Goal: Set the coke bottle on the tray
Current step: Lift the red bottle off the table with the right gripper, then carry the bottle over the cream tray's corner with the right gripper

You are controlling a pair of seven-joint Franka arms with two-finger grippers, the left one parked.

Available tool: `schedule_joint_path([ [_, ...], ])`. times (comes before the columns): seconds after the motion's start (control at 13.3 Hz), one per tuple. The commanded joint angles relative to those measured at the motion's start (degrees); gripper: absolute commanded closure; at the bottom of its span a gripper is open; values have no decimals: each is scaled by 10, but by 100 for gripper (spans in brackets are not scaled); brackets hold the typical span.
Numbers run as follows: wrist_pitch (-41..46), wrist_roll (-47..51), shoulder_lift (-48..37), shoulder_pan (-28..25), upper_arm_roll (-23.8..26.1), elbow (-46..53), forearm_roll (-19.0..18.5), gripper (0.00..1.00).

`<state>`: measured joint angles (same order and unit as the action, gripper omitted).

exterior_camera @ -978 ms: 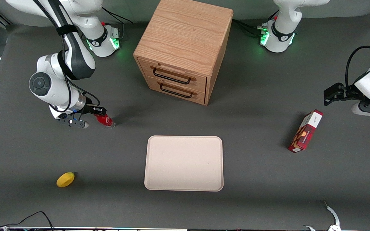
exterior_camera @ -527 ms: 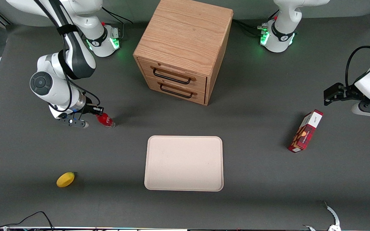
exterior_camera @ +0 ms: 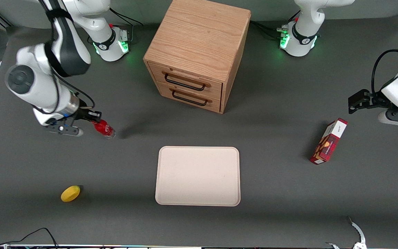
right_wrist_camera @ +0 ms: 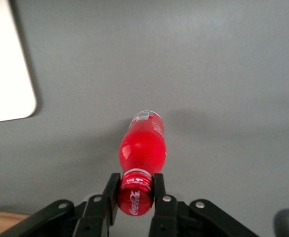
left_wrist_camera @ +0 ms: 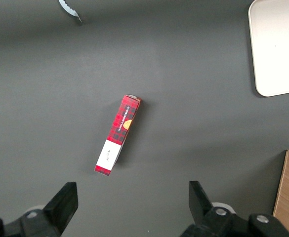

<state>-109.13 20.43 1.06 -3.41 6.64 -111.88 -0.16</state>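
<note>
Black two-finger end effector [exterior_camera: 93, 116] of the working arm closed on the red cap of the small red plastic coke bottle [exterior_camera: 104, 129], toward the working arm's end of the dark grey tabletop [exterior_camera: 288, 180]. In the wrist view, end effector [right_wrist_camera: 136, 190] with a finger pressed on each side of the cap, and coke bottle [right_wrist_camera: 142, 150] hanging cap-up with its clear base lowest, seen against bare tabletop. The base is well clear of the surface; a soft shadow lies just beside it. Bottle tilted in the front view, base pointing toward the large flat cream rectangular tray [exterior_camera: 198, 176]. Tray well apart from the bottle, nearer the front camera, nothing on it; one rounded corner visible at wrist level [right_wrist_camera: 6, 64]. Light wooden two-drawer cabinet [exterior_camera: 197, 52] with black handles farther from the camera than the tray. Small yellow lemon-shaped fruit [exterior_camera: 70, 193] nearer the camera than the bottle. Red plaid rectangular snack box [exterior_camera: 328, 141] lying flat toward the parked arm's end — also seen from that arm's wrist [left_wrist_camera: 117, 134].
</note>
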Motion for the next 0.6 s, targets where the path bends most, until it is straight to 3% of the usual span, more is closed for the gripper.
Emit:
schedule_joint_path([
  [0.0,96,-17,15,-2,1,141,-4,98],
  [0.23,173,19,86,-5,36,308,2,100],
  [0.38,231,94,172,-9,71,431,-2,100],
  [0.53,233,175,256,-26,91,530,-6,100],
])
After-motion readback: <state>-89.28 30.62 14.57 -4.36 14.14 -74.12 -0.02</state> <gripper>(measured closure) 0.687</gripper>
